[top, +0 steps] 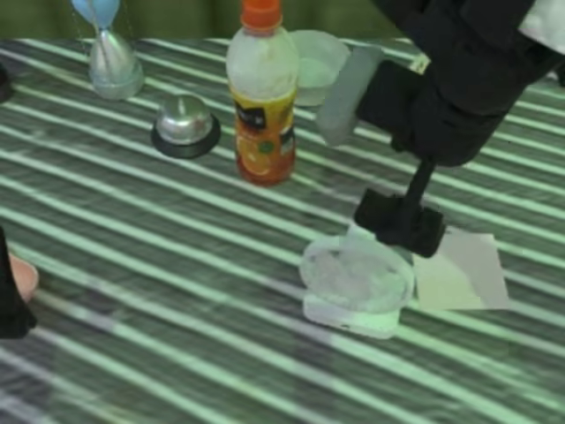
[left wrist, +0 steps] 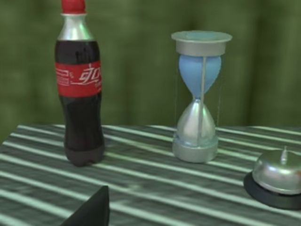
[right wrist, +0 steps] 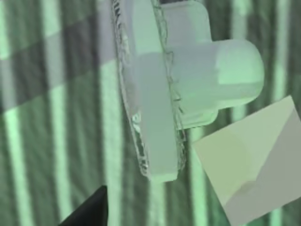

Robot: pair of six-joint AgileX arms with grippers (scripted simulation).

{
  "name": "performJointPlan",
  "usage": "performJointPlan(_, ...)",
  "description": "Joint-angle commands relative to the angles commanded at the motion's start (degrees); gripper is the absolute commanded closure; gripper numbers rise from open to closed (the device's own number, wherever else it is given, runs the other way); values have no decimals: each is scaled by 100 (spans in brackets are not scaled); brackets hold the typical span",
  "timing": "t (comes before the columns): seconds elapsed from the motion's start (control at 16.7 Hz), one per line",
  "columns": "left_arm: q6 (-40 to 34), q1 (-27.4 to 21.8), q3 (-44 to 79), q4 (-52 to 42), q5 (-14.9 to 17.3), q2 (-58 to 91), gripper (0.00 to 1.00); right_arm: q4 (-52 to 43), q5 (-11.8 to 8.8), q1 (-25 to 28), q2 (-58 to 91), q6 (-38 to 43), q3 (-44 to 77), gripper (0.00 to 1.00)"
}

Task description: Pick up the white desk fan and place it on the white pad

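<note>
The white desk fan [top: 357,281] stands on the striped table right of centre, its round translucent grille over a rectangular base. Right beside it on the right lies the white pad [top: 461,269], flat and bare. My right gripper [top: 402,223] hangs just behind the fan's top, open, with nothing in it. In the right wrist view the fan [right wrist: 160,94] shows edge-on with its round knob, the pad [right wrist: 254,165] next to it, and one dark fingertip [right wrist: 96,207] apart from both. My left gripper [top: 11,305] is parked at the table's left edge, open.
An orange juice bottle [top: 262,97] stands behind the fan, with a clear bowl [top: 318,62] to its right. A silver bell [top: 185,124] and a blue hourglass [top: 110,53] sit back left. A cola bottle [left wrist: 80,89] shows in the left wrist view.
</note>
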Motion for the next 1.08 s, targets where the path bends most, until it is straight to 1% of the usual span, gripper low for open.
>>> performJointPlan(0.24, 0, 0, 0, 0, 0, 0, 0, -823, 4, 406, 1135, -296, 1007, 0)
performJointPlan(0.42, 0, 0, 0, 0, 0, 0, 0, -1012, 6, 493, 1367, -363, 1204, 0)
performJointPlan(0.78, 0, 0, 0, 0, 0, 0, 0, -897, 6, 481, 1349, -369, 1087, 0)
performJointPlan(1.08, 0, 0, 0, 0, 0, 0, 0, -27, 6, 499, 1330, -354, 189, 0)
